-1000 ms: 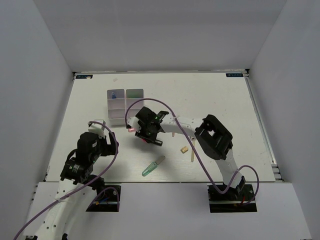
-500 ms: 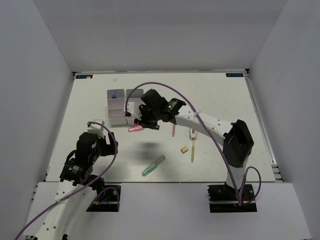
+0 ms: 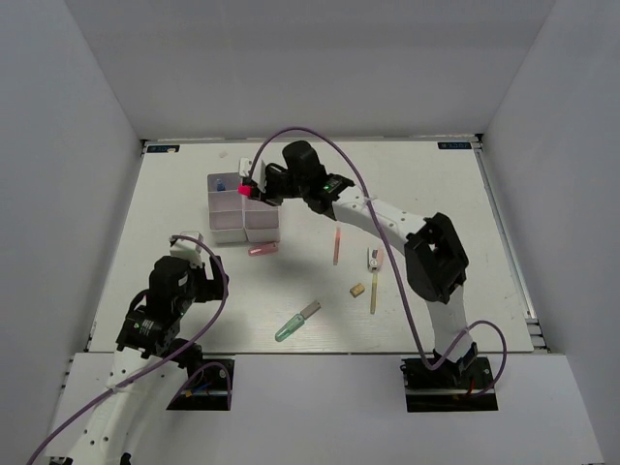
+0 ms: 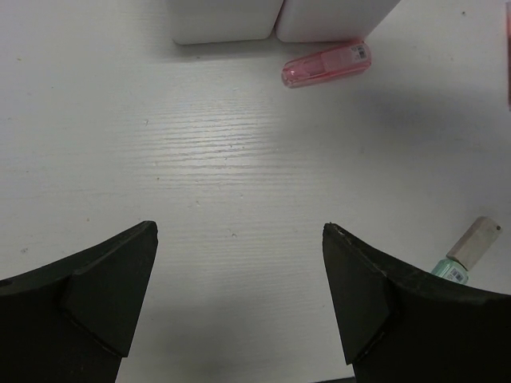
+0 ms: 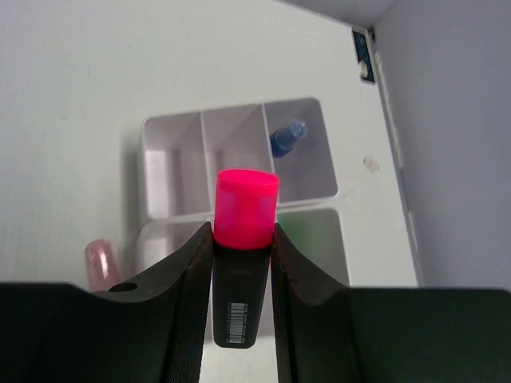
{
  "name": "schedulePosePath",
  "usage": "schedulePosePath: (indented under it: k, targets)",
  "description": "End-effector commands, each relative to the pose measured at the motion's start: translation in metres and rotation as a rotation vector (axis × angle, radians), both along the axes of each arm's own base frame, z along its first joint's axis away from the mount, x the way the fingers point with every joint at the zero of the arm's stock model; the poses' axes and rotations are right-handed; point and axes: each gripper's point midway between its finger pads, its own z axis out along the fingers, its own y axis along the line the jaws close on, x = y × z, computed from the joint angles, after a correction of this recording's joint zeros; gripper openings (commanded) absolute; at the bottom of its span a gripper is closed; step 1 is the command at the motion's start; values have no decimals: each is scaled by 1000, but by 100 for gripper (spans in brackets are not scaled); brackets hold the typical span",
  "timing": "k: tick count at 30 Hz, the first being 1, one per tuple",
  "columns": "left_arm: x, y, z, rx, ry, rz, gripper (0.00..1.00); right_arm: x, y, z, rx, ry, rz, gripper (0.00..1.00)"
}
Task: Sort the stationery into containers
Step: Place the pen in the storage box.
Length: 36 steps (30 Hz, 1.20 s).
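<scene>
Right gripper (image 5: 243,233) clenched on the red-black marker (image 5: 246,209), red cap poking past my fingertips, poised above the two white trays (image 5: 172,171); best to centre over the end cell holding the blue marker (image 5: 287,137), sink low between its walls, then let go.

The top external camera sits high behind the arm bases (image 3: 199,378), looking down and forward over the whole table (image 3: 436,194), with the bases at 6 o'clock. The left wrist camera hangs low and close to the tabletop, facing the trays (image 4: 227,20) at its 12 o'clock. The right wrist camera looks steeply down onto those trays from fairly near. All three views share the trays and the pink tube (image 4: 326,64).
</scene>
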Motion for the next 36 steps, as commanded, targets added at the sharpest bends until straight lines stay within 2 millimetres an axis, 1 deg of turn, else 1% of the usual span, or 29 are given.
schedulePosePath:
  k: [1, 2, 3, 4, 5, 6, 7, 8, 10, 11, 12, 14, 17, 18, 19, 21, 22, 27, 32, 34, 35, 36]
  targets:
    - [1, 3, -4, 10, 5, 14, 94, 12, 26, 60, 241, -154, 130, 0]
    - [1, 3, -4, 12, 6, 13, 94, 20, 29, 62, 260, -170, 128, 0]
    - [0, 2, -4, 8, 5, 11, 94, 27, 28, 71, 281, -187, 120, 0]
    - [1, 3, -3, 11, 3, 13, 94, 29, 32, 65, 281, -172, 124, 0]
    - [1, 3, -4, 10, 5, 14, 94, 36, 33, 67, 292, -177, 123, 0]
    - [1, 3, -3, 9, 4, 13, 94, 38, 34, 64, 297, -177, 124, 0]
    - [0, 3, -4, 10, 8, 11, 94, 40, 35, 67, 315, -193, 123, 0]
    - [1, 2, -3, 6, 4, 11, 94, 44, 33, 67, 321, -197, 120, 0]
    - [1, 2, -3, 8, 4, 6, 94, 53, 33, 60, 324, -202, 108, 0]
    - [1, 2, -4, 8, 7, 5, 94, 57, 32, 62, 330, -210, 103, 0]
    - [0, 1, -4, 5, 8, 3, 94, 61, 33, 55, 327, -199, 95, 0]
    - [1, 2, -3, 5, 5, 6, 94, 67, 30, 51, 328, -185, 82, 0]
    - [1, 1, -2, 5, 2, 2, 94, 73, 30, 42, 330, -173, 75, 0]
    - [1, 2, -3, 5, 2, 6, 94, 76, 28, 36, 325, -166, 67, 0]
    - [0, 2, -4, 7, 7, 7, 94, 77, 28, 39, 331, -172, 66, 0]
    - [0, 2, -4, 7, 7, 7, 94, 84, 28, 27, 325, -151, 51, 0]
    - [1, 2, -5, 8, 9, 7, 94, 86, 28, 28, 330, -154, 49, 0]
    - [1, 2, -4, 9, 10, 7, 94, 94, 24, 18, 328, -126, 25, 0]
    - [1, 2, -5, 11, 13, 8, 94, 104, 20, 3, 321, -102, -10, 0]
    - [1, 3, -6, 13, 16, 10, 94, 108, 16, 3, 323, -97, -22, 0]
    - [1, 3, -5, 12, 13, 11, 94, 107, 15, 0, 320, -89, -23, 4]
    - [1, 3, -5, 13, 12, 10, 94, 105, 16, 4, 330, -87, -22, 10]
